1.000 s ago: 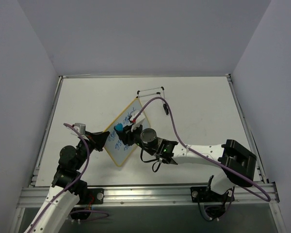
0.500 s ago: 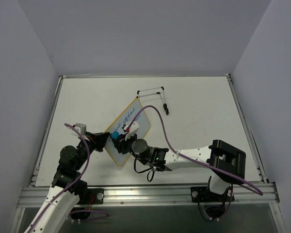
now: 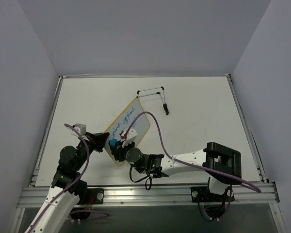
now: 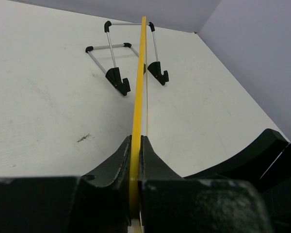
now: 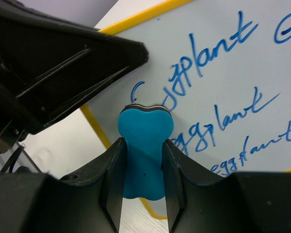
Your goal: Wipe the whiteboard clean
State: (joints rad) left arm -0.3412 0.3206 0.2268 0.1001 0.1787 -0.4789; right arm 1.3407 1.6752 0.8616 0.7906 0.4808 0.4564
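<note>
Whiteboard (image 3: 135, 121) lies near-left of the wire stand (image 4: 119, 81), its long axis running from its held near-left corner toward the stand. Left gripper (image 4: 136, 145) clamps the yellow frame, seen edge-on only from that wrist. Right gripper (image 5: 143, 148) clamps a blue eraser (image 5: 145, 126) against the board. Only its wrist view resolves the blue writing, "eggplant", repeated.

The small flat rectangular whiteboard (image 3: 133, 116) was white with a thin yellow frame and carried rows of blue cursive handwriting. The small waisted foam eraser block (image 5: 144, 141) was bright turquoise-blue, with thin black and white layers at its far end. The folding wire stand (image 4: 117, 80) was silver with black feet, on a white tabletop (image 3: 199, 111).
</note>
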